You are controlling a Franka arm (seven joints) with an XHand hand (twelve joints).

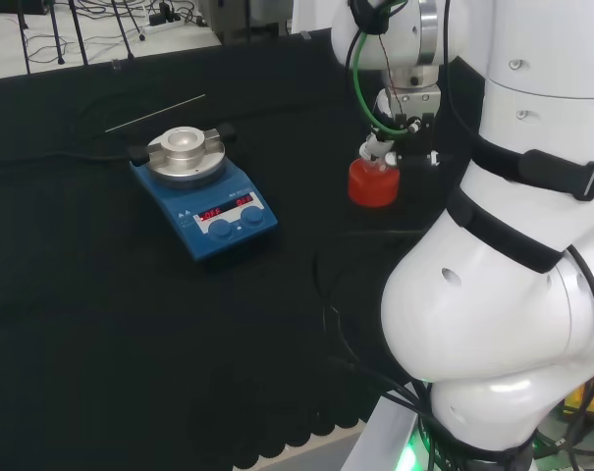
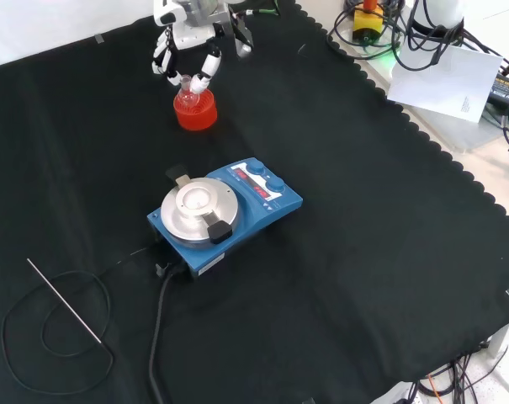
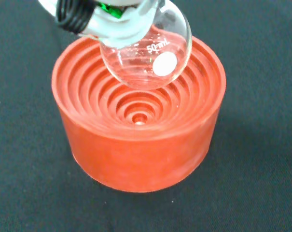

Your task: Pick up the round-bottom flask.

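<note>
We are finding the round-bottom flask [image 3: 145,55] in the wrist view, a clear glass bulb with a white round label patch, hanging just above the ribbed bowl of the red stand [image 3: 138,121]; it appears lifted clear of the central dimple, though we cannot confirm a gap at the rim. The neck is passing into blurred white parts of the robot hand [image 3: 114,26], which is closing around it, so we are recording the robot hand as holding the flask by the neck.

In the front view, the flask [image 2: 187,84] is showing near the upper left of the frame, over the red stand [image 2: 195,111], with the fingers [image 2: 209,66] of the robot hand [image 2: 187,50] curling down on either side of it. In the head view, the red stand [image 1: 373,183] is sitting right of centre in the upper half, with the robot hand [image 1: 385,145] directly above it.

Further out, a blue hotplate stirrer [image 2: 225,215] with a round metal top is standing at the middle of the front view, well apart from the stand. A thin metal probe [image 2: 65,301] with a looped cable is lying at the lower left on the black worktop [image 2: 372,252].
</note>
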